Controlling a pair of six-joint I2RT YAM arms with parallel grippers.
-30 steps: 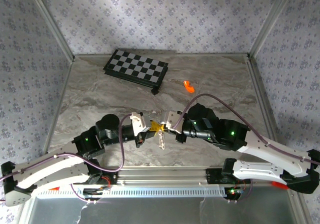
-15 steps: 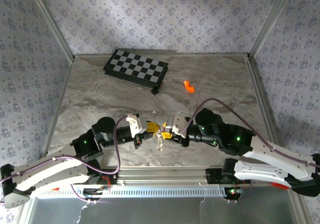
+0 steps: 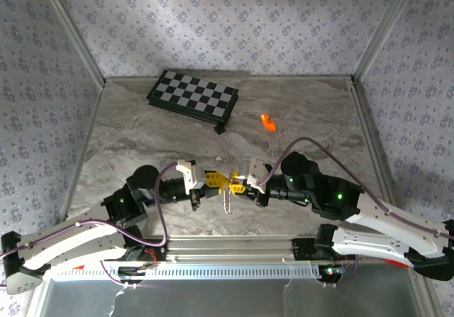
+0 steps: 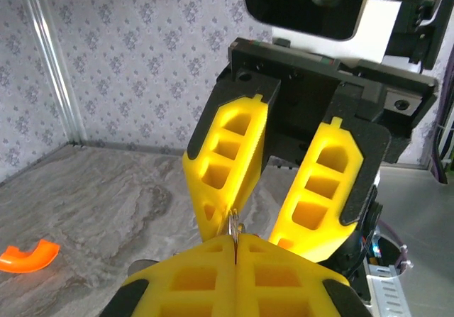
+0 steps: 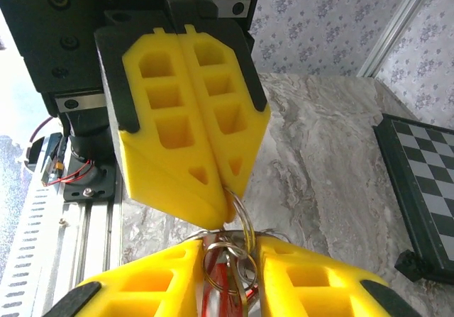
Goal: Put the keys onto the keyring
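The left end effector (image 4: 235, 240) is closed tight, its yellow fingers (image 4: 188, 281) meeting flat, with the thin wire of the keyring (image 5: 240, 210) pinched in the seam at their tips. Facing it tip to tip, the right end effector (image 5: 230, 252) stands narrowly apart. The coils of the keyring sit in the gap between its fingers (image 5: 305, 281); whether those pads touch the wire I cannot tell. Red plastic of a key (image 5: 213, 296) shows behind the coils in the right wrist view, low in the same gap, but how many keys are there is not clear. From above, the two end effectors meet over the near middle of the tabletop (image 3: 142, 132). A short silvery chain (image 3: 227, 202) trails from the keyring between them toward the near edge. Both arms reach in from their bases with elbows bent, the left from the left side, the right from the right. Well apart, toward the far side, an orange piece (image 3: 267, 122) lies on the tabletop. Left of it, a chequered board (image 3: 193, 97) rests near the back wall (image 3: 227, 26), which carries a grey floral pattern.
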